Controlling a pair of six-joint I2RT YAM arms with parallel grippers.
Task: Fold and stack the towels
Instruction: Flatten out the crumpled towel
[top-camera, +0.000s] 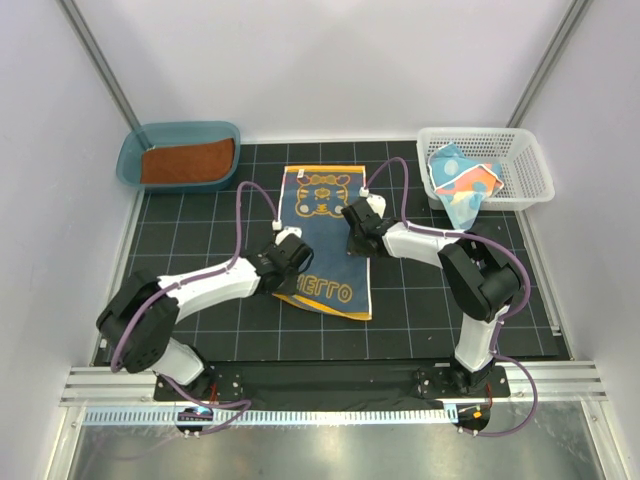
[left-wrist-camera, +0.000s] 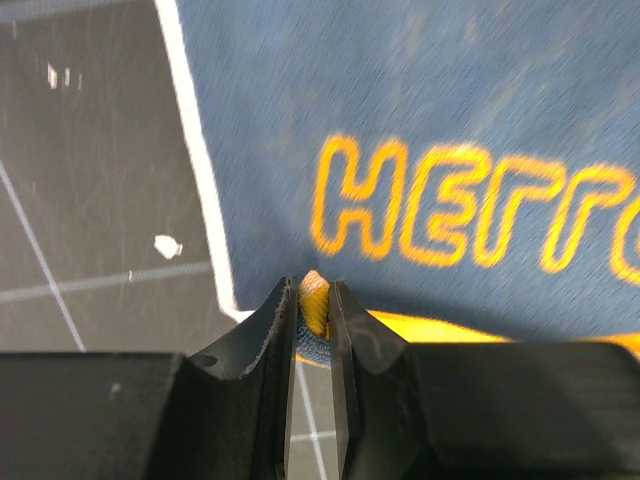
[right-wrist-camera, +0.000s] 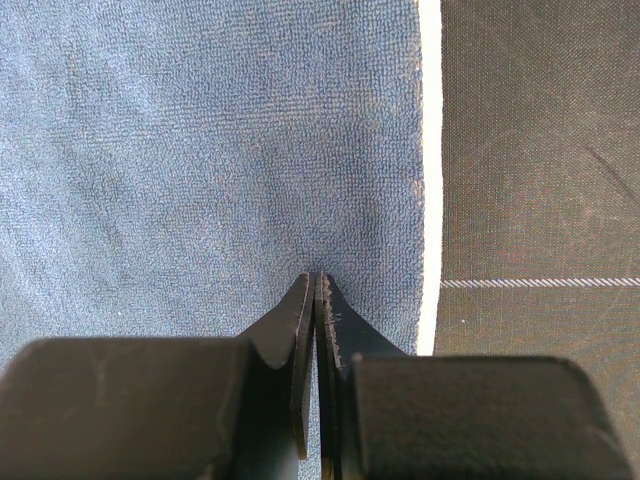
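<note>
A navy towel (top-camera: 325, 240) with a yellow-orange border and pattern lies flat in the middle of the black grid mat. My left gripper (top-camera: 290, 262) is at its near left corner. In the left wrist view its jaws (left-wrist-camera: 313, 300) are shut on a raised fold of the yellow border of the navy towel (left-wrist-camera: 450, 120). My right gripper (top-camera: 352, 215) sits on the towel's right side. Its tips (right-wrist-camera: 315, 280) are shut and touch the navy towel (right-wrist-camera: 200, 150) just inside the white edge, with no cloth showing between them.
A teal tub (top-camera: 128, 158) at the back left holds a rust-brown towel (top-camera: 185, 160). A white lattice basket (top-camera: 530, 165) at the back right holds a teal spotted towel (top-camera: 465, 185) that hangs over its front rim. White walls stand close on both sides.
</note>
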